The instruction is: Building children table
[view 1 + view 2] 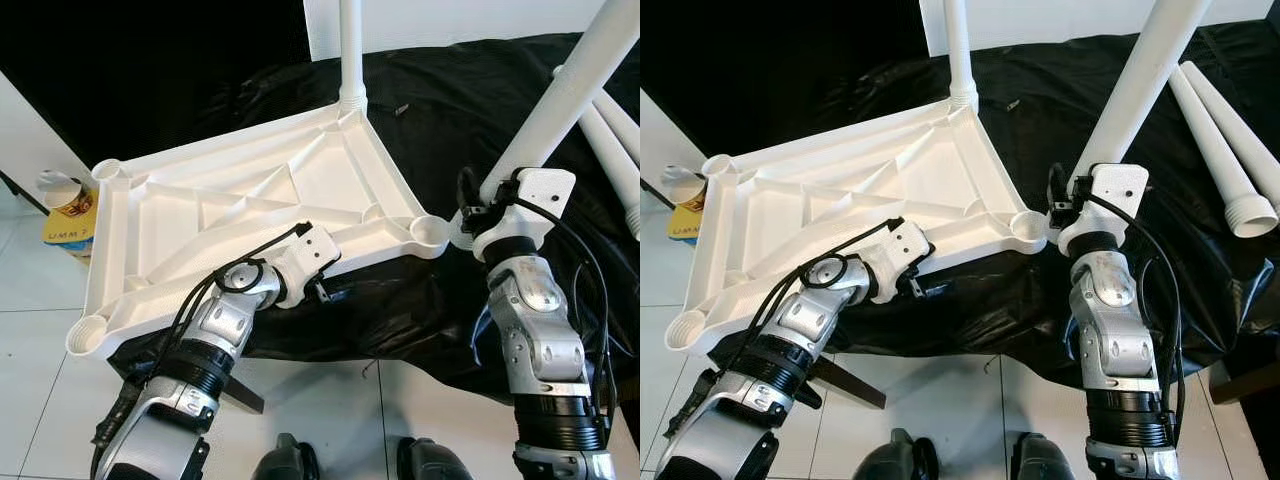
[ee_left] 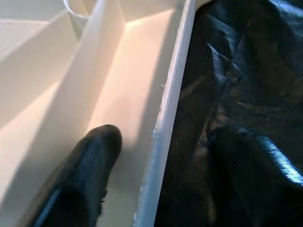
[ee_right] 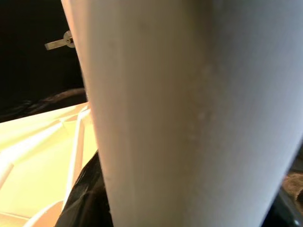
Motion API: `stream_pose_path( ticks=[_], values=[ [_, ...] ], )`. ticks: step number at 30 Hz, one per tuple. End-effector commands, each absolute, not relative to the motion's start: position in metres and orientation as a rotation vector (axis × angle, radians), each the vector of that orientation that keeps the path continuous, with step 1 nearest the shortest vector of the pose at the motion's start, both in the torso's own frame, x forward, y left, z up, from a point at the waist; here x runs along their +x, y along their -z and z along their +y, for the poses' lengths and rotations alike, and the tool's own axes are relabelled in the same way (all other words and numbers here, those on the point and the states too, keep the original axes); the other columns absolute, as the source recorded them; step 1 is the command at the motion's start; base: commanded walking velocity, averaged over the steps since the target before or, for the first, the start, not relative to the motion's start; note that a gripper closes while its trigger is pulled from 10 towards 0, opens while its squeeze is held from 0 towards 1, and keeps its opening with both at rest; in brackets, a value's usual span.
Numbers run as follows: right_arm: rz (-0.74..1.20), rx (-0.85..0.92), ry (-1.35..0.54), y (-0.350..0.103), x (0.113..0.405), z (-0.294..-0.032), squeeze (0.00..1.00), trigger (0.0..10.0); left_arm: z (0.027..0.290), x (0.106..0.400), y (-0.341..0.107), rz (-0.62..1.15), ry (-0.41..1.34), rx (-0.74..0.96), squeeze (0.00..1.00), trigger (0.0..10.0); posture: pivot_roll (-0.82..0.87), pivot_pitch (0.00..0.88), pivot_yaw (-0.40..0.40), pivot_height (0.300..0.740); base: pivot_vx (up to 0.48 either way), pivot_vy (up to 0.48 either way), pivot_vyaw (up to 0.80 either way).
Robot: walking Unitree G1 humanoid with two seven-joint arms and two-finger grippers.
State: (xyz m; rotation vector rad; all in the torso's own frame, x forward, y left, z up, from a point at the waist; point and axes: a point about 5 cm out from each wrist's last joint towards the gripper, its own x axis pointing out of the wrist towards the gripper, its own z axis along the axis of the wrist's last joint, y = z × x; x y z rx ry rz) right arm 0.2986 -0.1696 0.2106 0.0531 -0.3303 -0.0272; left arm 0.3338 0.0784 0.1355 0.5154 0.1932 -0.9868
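Note:
A white plastic tabletop [image 1: 250,200] lies upside down on a black cloth [image 1: 440,110]. One white leg [image 1: 351,50] stands upright in its far corner. My right gripper [image 1: 487,197] is shut on a second white leg [image 1: 560,90], which tilts up to the right. That leg's lower end hangs just beside the near right corner socket [image 1: 430,230]. My left gripper [image 1: 328,288] is at the tabletop's near rim [image 2: 163,137]. One black finger [image 2: 90,165] rests inside the channel against the rim. The other finger is hidden against the cloth.
Two more loose white legs [image 1: 1225,150] lie on the cloth at the right. A paper cup on a yellow pack [image 1: 66,205] sits on the tiled floor at the left. Empty sockets show at the near left corner [image 1: 85,335] and far left corner [image 1: 107,170].

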Motion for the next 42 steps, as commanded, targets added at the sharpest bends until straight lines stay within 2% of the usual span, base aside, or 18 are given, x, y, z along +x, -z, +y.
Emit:
stream_pose_path(
  ticks=[1,8,23,24,25,26,30,31,36,37,40,42],
  values=[
    [-0.353,0.052,0.031,-0.214,0.296,-0.170,0.00,10.0,0.084,0.338,-0.131,0.202,0.908,0.533,0.00,0.0,-0.04,0.133,0.114,0.740,0.000,0.000,0.00],
    [-0.354,0.047,0.044,-0.215,0.295,-0.172,0.00,10.0,0.075,0.316,-0.135,0.179,1.146,0.450,0.00,0.0,-0.04,0.145,0.120,0.740,0.000,0.000,0.00],
    [-0.353,0.053,0.040,-0.215,0.296,-0.169,0.00,10.0,0.050,0.278,-0.132,0.135,1.368,0.440,0.00,0.0,-0.03,0.144,0.126,0.740,0.000,0.000,0.00],
    [-0.353,0.055,0.039,-0.215,0.296,-0.169,0.00,10.0,0.046,0.275,-0.131,0.131,1.368,0.441,0.00,0.8,-0.03,0.143,0.125,0.740,0.000,0.000,0.00],
    [-0.353,0.055,0.039,-0.215,0.296,-0.169,0.00,10.0,0.046,0.275,-0.131,0.131,1.368,0.441,0.00,0.8,-0.03,0.143,0.125,0.740,0.000,0.000,0.00],
    [-0.353,0.057,0.038,-0.215,0.297,-0.168,0.00,10.0,0.044,0.275,-0.130,0.129,1.359,0.452,0.00,10.0,-0.03,0.142,0.126,0.740,0.000,0.000,0.00],
    [-0.351,0.064,0.029,-0.215,0.297,-0.166,0.00,10.0,0.045,0.278,-0.128,0.132,1.331,0.472,0.00,10.0,-0.02,0.141,0.125,0.740,0.000,0.000,0.00],
    [-0.345,0.069,0.023,-0.214,0.298,-0.165,0.00,10.0,0.046,0.281,-0.135,0.112,1.305,0.445,1.00,10.0,-0.02,0.138,0.125,0.740,0.000,0.000,0.00],
    [-0.340,0.069,0.018,-0.213,0.298,-0.163,0.00,10.0,0.048,0.286,-0.142,0.080,1.257,0.464,1.00,10.0,-0.02,0.137,0.124,0.740,0.000,0.000,0.00],
    [-0.329,0.073,0.014,-0.212,0.298,-0.162,0.00,10.0,0.049,0.291,-0.148,0.044,1.213,0.465,0.00,10.0,-0.01,0.136,0.121,0.740,0.000,0.000,0.00],
    [-0.315,0.078,0.008,-0.210,0.299,-0.161,0.00,10.0,0.051,0.295,-0.155,0.004,1.162,0.462,0.00,10.0,-0.01,0.136,0.121,0.740,0.000,0.000,0.00],
    [-0.299,0.071,-0.005,-0.207,0.298,-0.158,0.00,10.0,0.055,0.303,-0.170,-0.063,1.068,0.418,0.00,10.0,0.00,0.134,0.110,0.740,0.000,0.000,0.00]
  ],
)
